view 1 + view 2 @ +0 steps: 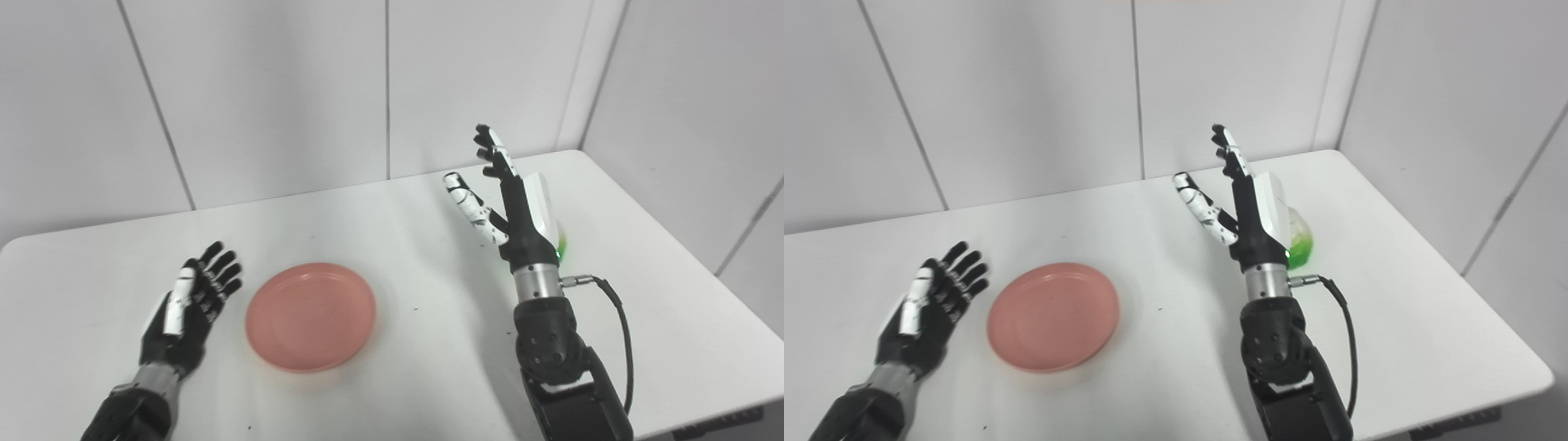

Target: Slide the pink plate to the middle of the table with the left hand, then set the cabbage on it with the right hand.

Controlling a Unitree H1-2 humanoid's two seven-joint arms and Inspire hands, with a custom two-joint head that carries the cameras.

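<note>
While the left hand [191, 300] lies low over the table [429, 343] with its palm up and fingers spread, holding nothing, the right hand [511, 196] stands raised on its wrist, fingers straight and apart from the thumb, also empty. Just to the right of the left hand, close to its fingers but not touching them, sits the pink plate [310, 316], flat on the white table and bare. Behind the right hand, mostly hidden by its palm, a green cabbage [1298, 242] rests on the tabletop, well apart from the plate.
</note>
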